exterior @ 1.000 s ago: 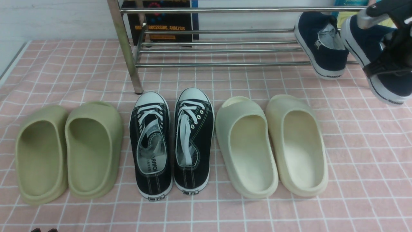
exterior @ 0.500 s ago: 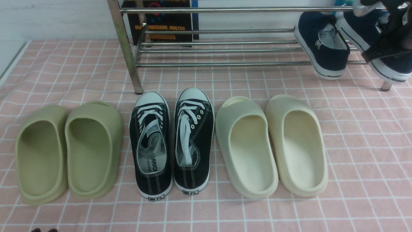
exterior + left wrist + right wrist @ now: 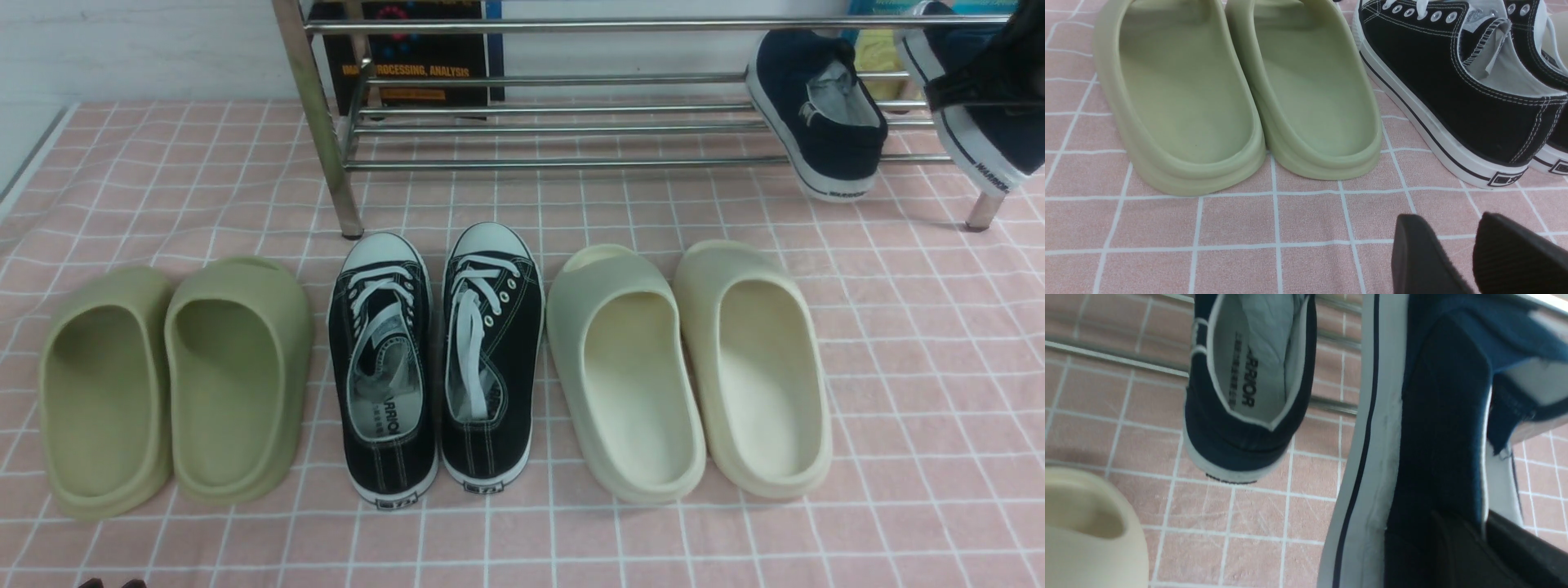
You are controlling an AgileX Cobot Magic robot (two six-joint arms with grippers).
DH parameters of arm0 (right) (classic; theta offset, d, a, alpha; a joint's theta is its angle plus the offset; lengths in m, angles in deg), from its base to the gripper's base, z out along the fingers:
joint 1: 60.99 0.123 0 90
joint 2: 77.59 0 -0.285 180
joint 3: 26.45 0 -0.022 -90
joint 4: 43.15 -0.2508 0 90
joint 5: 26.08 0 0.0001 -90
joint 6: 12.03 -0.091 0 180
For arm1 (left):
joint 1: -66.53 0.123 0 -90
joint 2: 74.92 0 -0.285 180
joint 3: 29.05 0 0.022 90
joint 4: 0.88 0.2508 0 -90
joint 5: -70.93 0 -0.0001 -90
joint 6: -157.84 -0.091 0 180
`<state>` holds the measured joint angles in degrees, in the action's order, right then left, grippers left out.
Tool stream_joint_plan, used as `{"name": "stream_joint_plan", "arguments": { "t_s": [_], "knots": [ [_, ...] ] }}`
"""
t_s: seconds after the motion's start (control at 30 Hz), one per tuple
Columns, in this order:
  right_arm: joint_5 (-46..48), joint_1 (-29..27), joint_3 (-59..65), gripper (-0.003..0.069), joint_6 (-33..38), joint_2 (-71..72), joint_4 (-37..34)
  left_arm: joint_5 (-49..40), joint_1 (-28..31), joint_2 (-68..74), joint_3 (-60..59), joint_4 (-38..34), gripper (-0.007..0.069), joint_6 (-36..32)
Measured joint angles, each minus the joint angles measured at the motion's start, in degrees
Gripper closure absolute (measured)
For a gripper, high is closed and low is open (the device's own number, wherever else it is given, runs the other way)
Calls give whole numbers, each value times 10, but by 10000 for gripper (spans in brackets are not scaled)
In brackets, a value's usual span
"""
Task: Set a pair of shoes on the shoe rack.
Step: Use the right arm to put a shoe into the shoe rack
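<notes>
One navy slip-on shoe (image 3: 816,114) rests tilted on the lower rods of the chrome shoe rack (image 3: 555,162), its heel hanging over the front rod. My right gripper (image 3: 976,88) is shut on the canvas side of the second navy shoe (image 3: 980,139) and holds it tilted just right of the first, at the rack's right end. The right wrist view shows the held shoe (image 3: 1429,437) pinched in my right gripper (image 3: 1484,535), the resting shoe (image 3: 1249,384) beside it. My left gripper (image 3: 1453,232) hovers open and empty low over the cloth.
In front of the rack stand a green slipper pair (image 3: 171,384), black lace-up sneakers (image 3: 437,359) and a cream slipper pair (image 3: 690,367) in a row on the pink checked cloth (image 3: 939,392). A dark book (image 3: 408,57) leans behind the rack. The rack's right leg (image 3: 982,211) stands below the held shoe.
My right gripper has carried the second navy shoe up and back towards the rack, so it now sits higher, level with the rack rods. The left arm has not moved.
</notes>
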<state>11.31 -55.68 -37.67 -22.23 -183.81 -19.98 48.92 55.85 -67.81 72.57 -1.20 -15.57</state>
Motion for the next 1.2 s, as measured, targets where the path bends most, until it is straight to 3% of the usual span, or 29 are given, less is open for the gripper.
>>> {"name": "stream_joint_plan", "arguments": {
  "t_s": [0.27,0.5,0.77,1.2],
  "knots": [
    [-85,-1,0,631,1,-73,130,0,0,0,0,0,385,0],
    [-173,-2,0,631,-3,-132,193,0,0,0,0,0,385,0],
    [-168,-4,-2,631,-76,-149,224,0,0,0,0,0,385,0],
    [-171,-8,-2,631,-120,-153,299,0,0,0,0,0,385,0]
  ]
}}
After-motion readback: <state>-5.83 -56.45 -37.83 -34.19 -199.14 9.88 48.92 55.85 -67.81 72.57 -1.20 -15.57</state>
